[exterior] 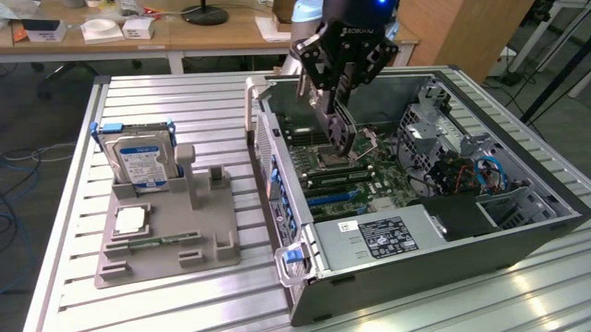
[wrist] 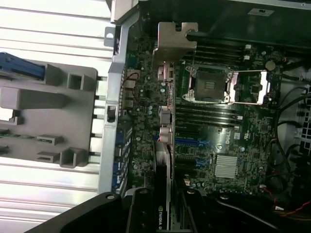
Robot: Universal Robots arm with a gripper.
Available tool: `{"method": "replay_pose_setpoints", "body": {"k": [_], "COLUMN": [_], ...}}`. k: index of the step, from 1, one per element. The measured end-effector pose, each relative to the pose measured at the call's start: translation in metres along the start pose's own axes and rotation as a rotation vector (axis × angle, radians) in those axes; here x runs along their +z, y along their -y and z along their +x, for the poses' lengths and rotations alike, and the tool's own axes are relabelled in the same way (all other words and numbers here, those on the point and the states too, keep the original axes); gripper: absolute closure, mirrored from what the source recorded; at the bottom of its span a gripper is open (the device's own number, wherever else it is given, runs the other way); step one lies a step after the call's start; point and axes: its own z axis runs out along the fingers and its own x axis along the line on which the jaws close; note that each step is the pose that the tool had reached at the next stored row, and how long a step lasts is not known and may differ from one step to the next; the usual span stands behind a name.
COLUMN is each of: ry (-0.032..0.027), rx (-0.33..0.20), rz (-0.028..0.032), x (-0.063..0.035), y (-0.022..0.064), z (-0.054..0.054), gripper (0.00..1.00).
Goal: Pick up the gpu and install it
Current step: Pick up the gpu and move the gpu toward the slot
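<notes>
Hanging edge-on over the green motherboard (exterior: 378,181) inside the open metal computer case (exterior: 416,270), the thin, flat, dark gpu (exterior: 340,135) sits clamped between the black gripper's (exterior: 333,100) part-closed jaws.

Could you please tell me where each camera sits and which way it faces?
Exterior view: off the arm, raised, looking down on the table and open case; the gripper shows, holding the gpu.
Wrist view: on the wrist, looking along the gpu to the motherboard; gripper parts show.
Shared: gpu, motherboard, case.
</notes>
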Motion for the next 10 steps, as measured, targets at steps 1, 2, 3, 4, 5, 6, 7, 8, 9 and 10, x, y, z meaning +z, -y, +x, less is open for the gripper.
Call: {"method": "replay_pose_setpoints", "body": {"k": [1, 2, 3, 4, 5, 6, 7, 8, 9, 10], "ry": [0.0, 0.0, 0.0, -0.0001, -0.0001, -0.0001, -0.0001, -0.0001, 0.0, 0.0], "rx": [-0.001, -0.003, -0.005, -0.006, -0.007, -0.007, -0.007, -0.007, -0.007, -0.007], "rz": [-0.0001, 0.0, 0.0, 0.0001, 0.0, 0.0, 0.0, 0.0, 0.0, 0.0], "x": [0.0, 0.0, 0.0, 0.0, 0.0001, 0.0001, 0.0001, 0.0001, 0.0002, 0.0002], "y": [0.0001, 0.0003, 0.0004, 0.0005, 0.0007, 0.0008, 0.001, 0.0011, 0.0011, 0.001], "z": [-0.002, -0.004, -0.005, -0.007, -0.009, -0.011, -0.013, -0.015, -0.016, -0.018], "gripper": [0.74, 0.74, 0.74, 0.74, 0.74, 0.74, 0.74, 0.74, 0.74, 0.74]}}
